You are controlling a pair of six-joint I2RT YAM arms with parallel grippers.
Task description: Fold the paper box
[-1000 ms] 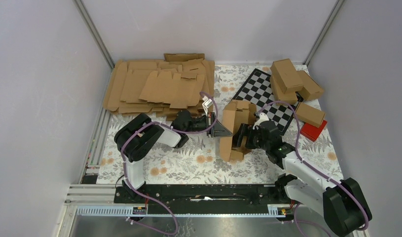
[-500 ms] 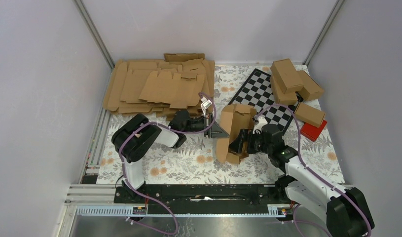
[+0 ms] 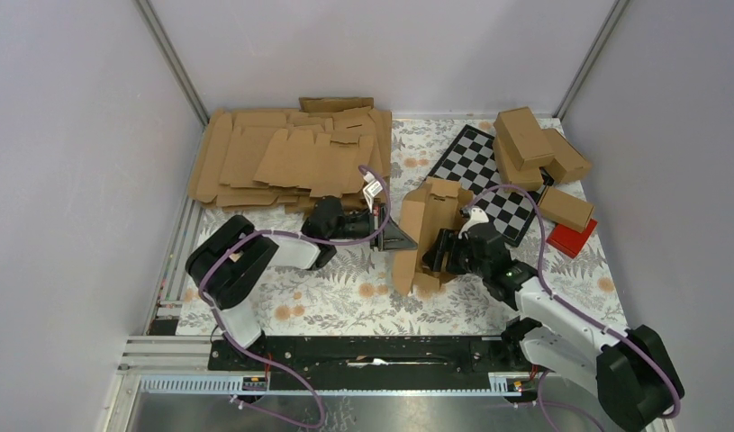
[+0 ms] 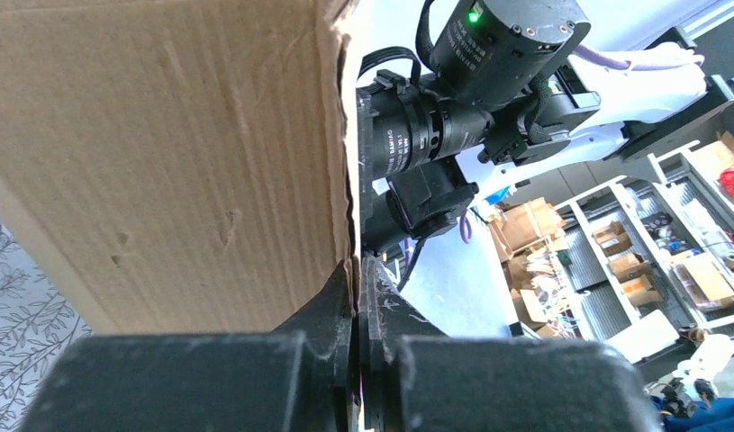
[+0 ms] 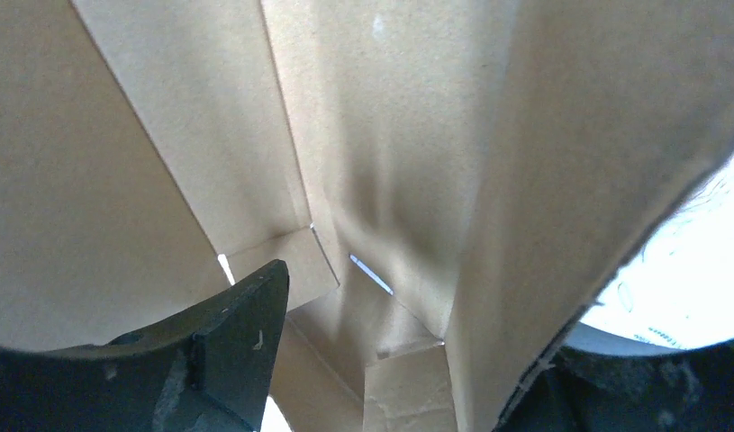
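Observation:
The paper box (image 3: 423, 232), a half-formed brown carton with loose flaps, stands on end mid-table. My left gripper (image 3: 402, 239) reaches in from the left and is shut on the box's left wall. The left wrist view shows that wall (image 4: 165, 153) with its edge pinched between my left gripper's (image 4: 357, 267) jaws. My right gripper (image 3: 440, 253) is at the box's open right side. In the right wrist view my right gripper (image 5: 417, 315) is open. One finger (image 5: 228, 337) is inside the box (image 5: 381, 162); the other finger (image 5: 633, 382) is outside a side panel.
Flat brown blanks (image 3: 291, 157) are heaped at the back left. A checkerboard (image 3: 484, 175) lies behind the box. Several folded cartons (image 3: 534, 144) and a red block (image 3: 575, 238) sit at the back right. A floral mat (image 3: 327, 297) covers the table.
The right gripper drew back, then pushed into the box again, its jaws a little narrower. The box shifted slightly. The left gripper kept its pinch while its elbow swung left.

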